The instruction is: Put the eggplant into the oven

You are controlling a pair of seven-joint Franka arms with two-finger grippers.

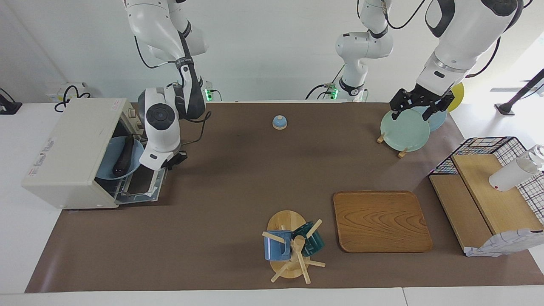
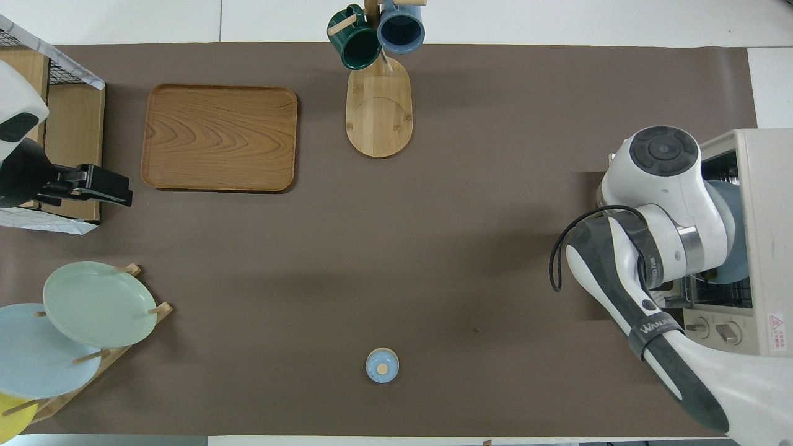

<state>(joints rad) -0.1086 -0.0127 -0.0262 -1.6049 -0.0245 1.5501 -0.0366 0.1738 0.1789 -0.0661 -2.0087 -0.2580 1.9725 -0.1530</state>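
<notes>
Clock positions taken from the overhead view, nearest the robots first. At six o'clock, nearest the robots: a small blue bell (image 2: 382,365), standing alone on the brown mat (image 2: 471,260). At eight o'clock, toward the left arm's end of the table: a wooden plate rack (image 2: 124,347) carrying a pale green plate (image 2: 99,303) and a pale blue plate (image 2: 31,359), both tilted. Left gripper (image 1: 415,111) hanging high near the wooden tray, fingers spread wide, nothing between them; arm waiting. At three o'clock, at the right arm's end: the oven (image 1: 70,148), cream-white, door (image 1: 144,182) part-way down and tilted. Inside, on the wire rack: a blue plate (image 1: 108,153), with the eggplant (image 1: 123,157) lying on it, fully within the oven mouth; hidden under the arm from overhead. Right gripper (image 1: 173,160) at the outer edge of the door, fingertips pressed together, holding nothing visible; contact with the door cannot be told. At ten o'clock, farther from the robots than the plate rack: a wire basket (image 1: 488,146) with a wooden shelf (image 1: 488,199) and a white bottle (image 1: 512,174) lying tilted on it. At eleven o'clock: a wooden tray (image 2: 219,137), flat and bare. At twelve o'clock, farthest from the robots: a wooden mug tree (image 2: 379,105) bearing a green mug (image 2: 354,44) and a blue mug (image 2: 401,28) side by side.
</notes>
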